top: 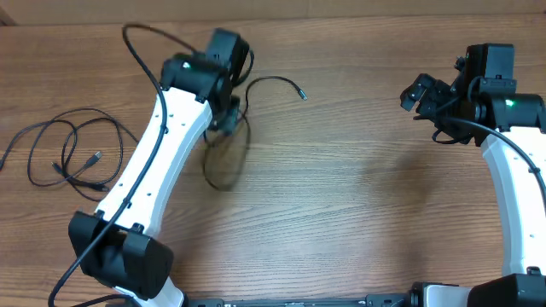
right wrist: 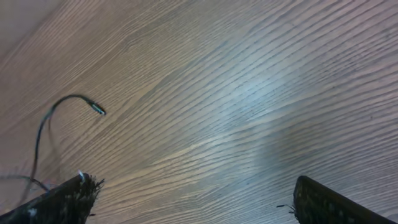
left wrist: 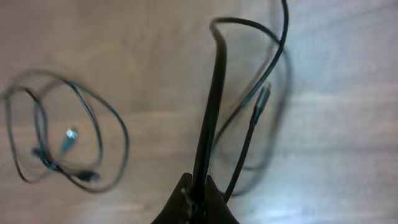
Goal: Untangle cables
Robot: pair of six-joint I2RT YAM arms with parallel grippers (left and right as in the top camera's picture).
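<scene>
Your left claw is pressed together on a thin black cable. In the left wrist view the cord runs straight out from between the closed fingertips. From the grip, the cable spreads into a loop on the side nearer the arm's base. The loop is blurred in the overhead view, so you cannot tell whether it touches the bench. The cable's free end arcs away from the claw toward the right arm and ends in a small plug, well short of the right claw. The coiled cables lie flat on the bench, well apart from your left claw, out beyond the arm's white link, and they do not touch the held cord. Your right claw stands wide apart, gripping nothing. In the right wrist view the plug lies ahead of it, off toward its left finger and well clear.
</scene>
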